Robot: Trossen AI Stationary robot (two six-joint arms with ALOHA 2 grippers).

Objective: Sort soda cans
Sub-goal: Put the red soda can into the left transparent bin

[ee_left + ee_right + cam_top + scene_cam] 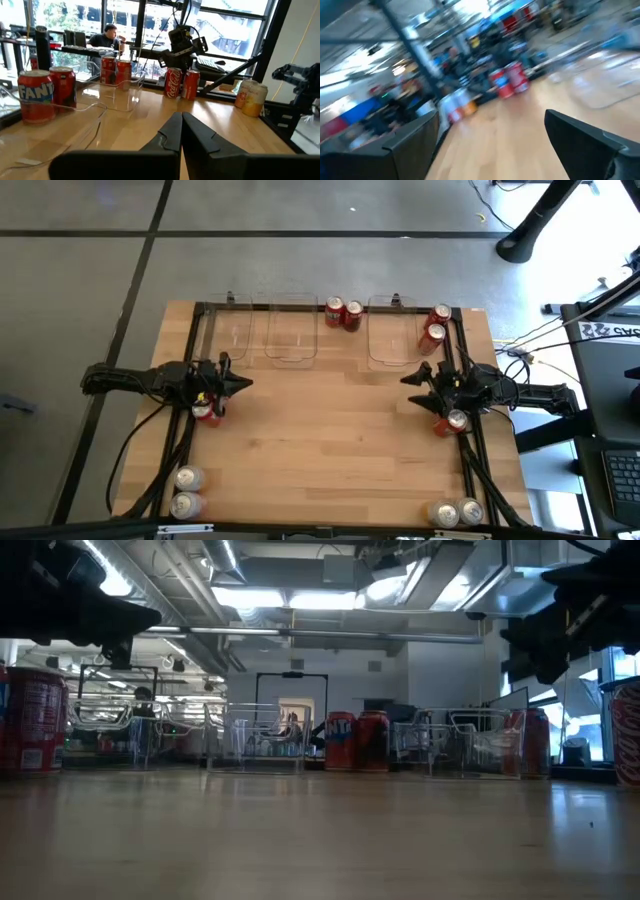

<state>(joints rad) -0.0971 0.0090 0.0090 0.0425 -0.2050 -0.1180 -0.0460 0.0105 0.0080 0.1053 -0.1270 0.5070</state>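
Red soda can [205, 413] stands upright directly beneath the left end effector [238, 384], near the table's [330, 440] left edge; fingers pressed together, empty. Right end effector [410, 377] spread, its can [456, 421] likewise beneath the wrist, right edge

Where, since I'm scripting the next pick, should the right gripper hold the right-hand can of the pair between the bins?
Probably the round side wall of the can, just below its silver top, coming down from above. It stands upright, its neighbour crowds its left and a clear bin its right, so fingers fit best front and back.
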